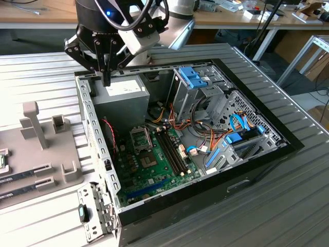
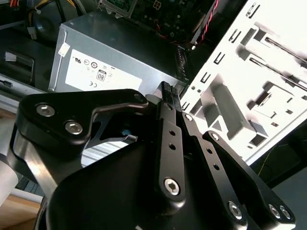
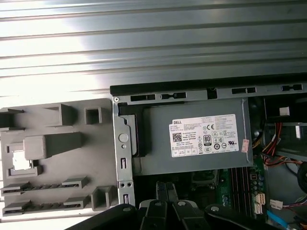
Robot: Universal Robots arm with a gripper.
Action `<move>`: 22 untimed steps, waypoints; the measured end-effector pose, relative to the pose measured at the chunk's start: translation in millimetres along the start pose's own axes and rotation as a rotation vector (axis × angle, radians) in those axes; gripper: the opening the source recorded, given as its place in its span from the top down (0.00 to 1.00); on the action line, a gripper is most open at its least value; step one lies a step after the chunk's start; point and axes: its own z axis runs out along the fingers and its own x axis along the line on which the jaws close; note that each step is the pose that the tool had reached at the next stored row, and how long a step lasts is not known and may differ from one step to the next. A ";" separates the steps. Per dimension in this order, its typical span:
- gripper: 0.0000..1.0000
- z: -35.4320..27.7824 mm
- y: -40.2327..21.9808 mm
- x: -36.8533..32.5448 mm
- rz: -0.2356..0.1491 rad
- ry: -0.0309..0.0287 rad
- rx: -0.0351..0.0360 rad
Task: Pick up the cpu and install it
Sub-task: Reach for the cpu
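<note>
Behind your ribbed metal table (image 1: 288,206) you have a wooden workbench (image 1: 41,19), cluttered with what may be cables (image 1: 25,7); bright light glares off the table's ribs.

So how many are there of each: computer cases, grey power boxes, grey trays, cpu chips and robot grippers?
computer case: 1
grey power box: 1
grey tray: 1
cpu chip: 1
gripper: 1
Total: 5

One case (image 1: 205,188) holds one power supply (image 1: 123,95). One tray (image 1: 69,177) carries one cpu (image 3: 17,161) and two memory sticks (image 1: 20,173)
</note>
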 end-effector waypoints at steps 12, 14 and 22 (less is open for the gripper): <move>0.89 -0.4 -1.0 13.5 0.000 0.0000 -0.0001; 0.89 -0.5 -1.3 17.4 0.000 0.0000 -0.0001; 0.89 -0.7 -2.1 27.7 0.000 -0.0001 -0.0003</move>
